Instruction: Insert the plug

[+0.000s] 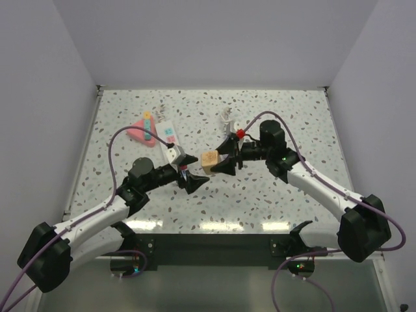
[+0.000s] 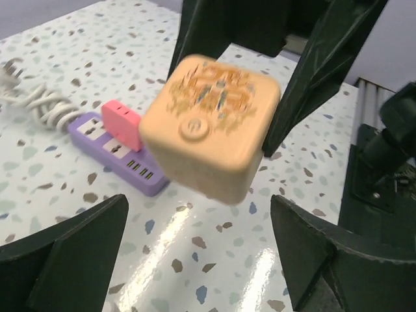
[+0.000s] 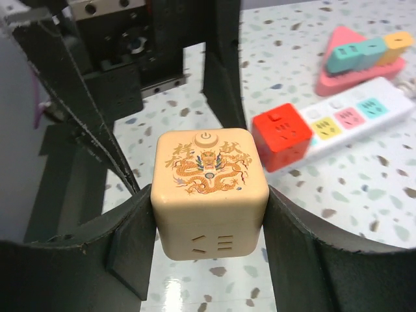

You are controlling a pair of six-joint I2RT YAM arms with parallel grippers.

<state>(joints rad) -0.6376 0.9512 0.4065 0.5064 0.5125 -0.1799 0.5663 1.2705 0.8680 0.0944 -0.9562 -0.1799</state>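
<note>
Plug cube (image 3: 209,192) clamped in right tool (image 3: 208,227); left tool (image 2: 195,253) open.

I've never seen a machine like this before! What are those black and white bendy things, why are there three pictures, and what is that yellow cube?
Those are two robot arms, each ending in a two-finger claw. One picture looks down from above; the other two come from cameras on each wrist. The right gripper squeezes a tan cube adapter with a dragon drawn on it. The left gripper is open, its fingers apart from the cube. On the speckled table lie a white power strip and a pink triangular socket.
</note>
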